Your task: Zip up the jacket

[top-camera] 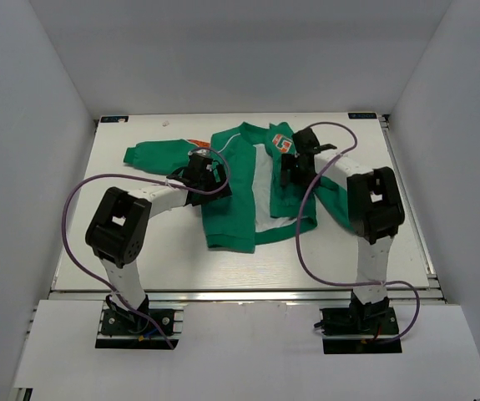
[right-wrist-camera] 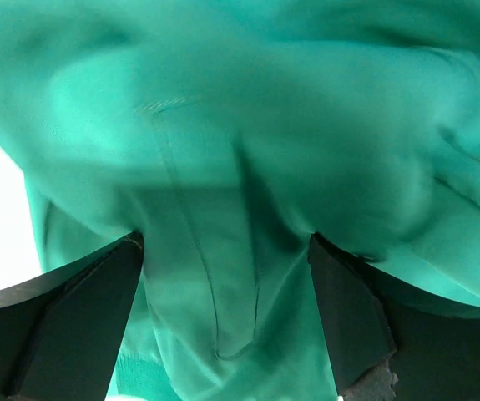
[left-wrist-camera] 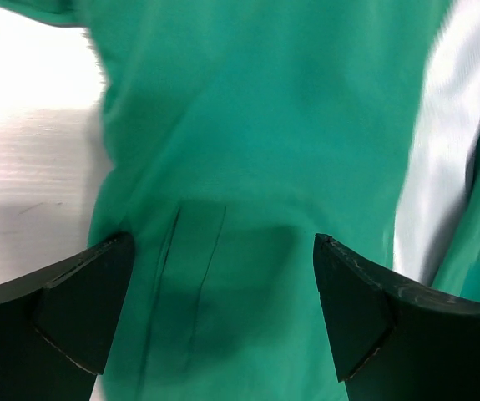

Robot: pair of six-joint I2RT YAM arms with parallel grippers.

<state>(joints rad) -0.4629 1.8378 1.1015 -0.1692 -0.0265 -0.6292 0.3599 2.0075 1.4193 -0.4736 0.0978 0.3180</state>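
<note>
We find the jacket (top-camera: 231, 209) lying flat on the white tabletop (top-camera: 139, 251), in the middle toward the far edge, collar far and ribbed hem near. Its front stands open: a strip of pale lining (top-camera: 262, 188) shows between the two green panels. The orange "G" patch (top-camera: 283, 143) sits on the right panel near the collar. One sleeve, bearing an orange sleeve patch (top-camera: 196, 143), stretches to the left. The left arm's fingers (left-wrist-camera: 56, 309) are spread wide over the left panel. Green cloth and a stitched pocket seam (left-wrist-camera: 198, 251) show in the gap, and nothing is clamped. The right arm's fingers (right-wrist-camera: 73, 309) are likewise spread wide over rumpled green cloth of the right panel, gripping nothing. We cannot tell whether either pair touches the cloth.
</note>
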